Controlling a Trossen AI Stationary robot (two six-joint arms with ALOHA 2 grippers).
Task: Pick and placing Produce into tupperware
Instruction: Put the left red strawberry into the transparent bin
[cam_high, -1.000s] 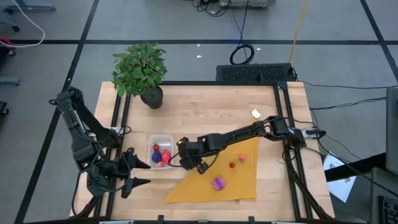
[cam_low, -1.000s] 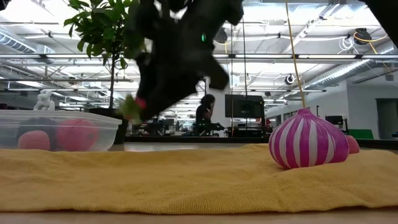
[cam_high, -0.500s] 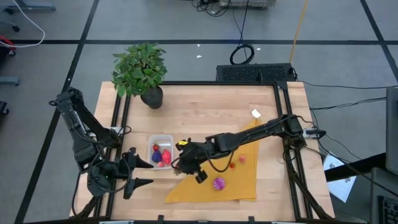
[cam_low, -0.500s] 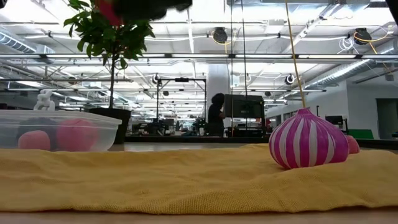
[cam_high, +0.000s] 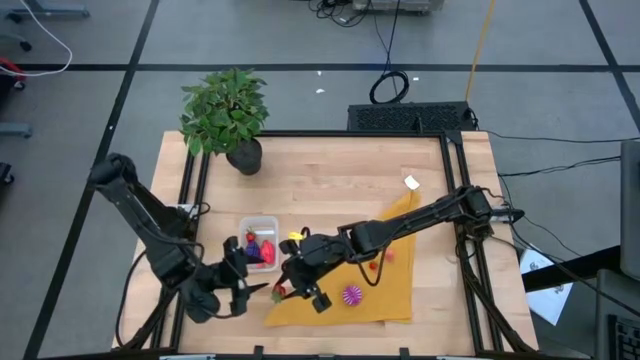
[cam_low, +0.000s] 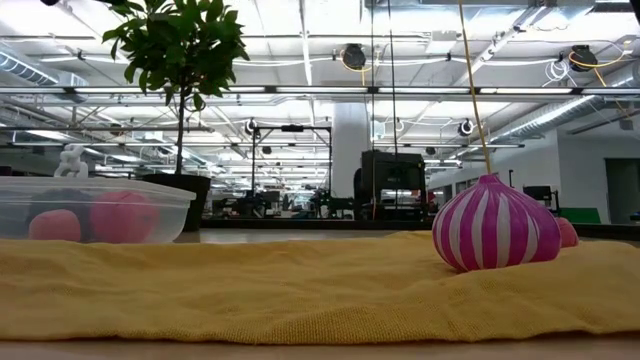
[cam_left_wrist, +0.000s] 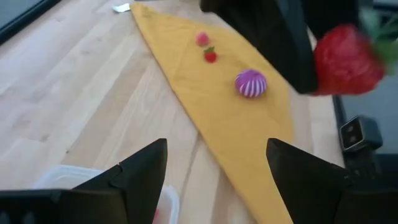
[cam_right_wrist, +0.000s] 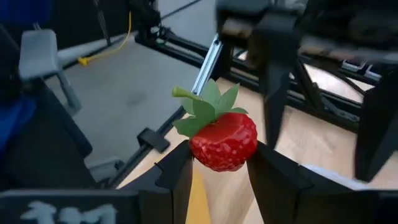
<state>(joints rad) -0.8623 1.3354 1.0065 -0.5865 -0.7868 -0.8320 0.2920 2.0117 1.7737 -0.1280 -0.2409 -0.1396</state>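
Note:
My right gripper (cam_high: 283, 291) is shut on a red toy strawberry (cam_right_wrist: 224, 142) with green leaves, raised above the left tip of the yellow cloth (cam_high: 360, 275). My left gripper (cam_high: 257, 287) is open and faces that strawberry (cam_left_wrist: 347, 59) from the left, just on the near side of the clear tupperware (cam_high: 258, 243). The tupperware (cam_low: 90, 208) stands on the wood and holds red, pink and purple pieces. A magenta striped piece (cam_high: 351, 294), a small red one (cam_high: 373, 265) and a pink one (cam_high: 388, 255) lie on the cloth. My right gripper pinches the strawberry between its two fingers (cam_right_wrist: 175, 171), one on each side of the red body (cam_right_wrist: 214, 155). The green leaves (cam_right_wrist: 208, 109) stick out past the fingertips. The fingers reach in from the table's right, and the strawberry is lifted clear of the table.
A potted green plant (cam_high: 228, 112) stands at the table's far left corner. A small white scrap (cam_high: 411, 182) lies by the cloth's far tip. Bare wood (cam_high: 330, 180) spreads over the far half. Black frame rails (cam_high: 190, 200) run along the table's left and right sides.
My right gripper has carried the strawberry up out of the low view and toward the table's near edge, away from the tupperware. My left arm has swung in from the left edge toward the right gripper, its fingers staying open.

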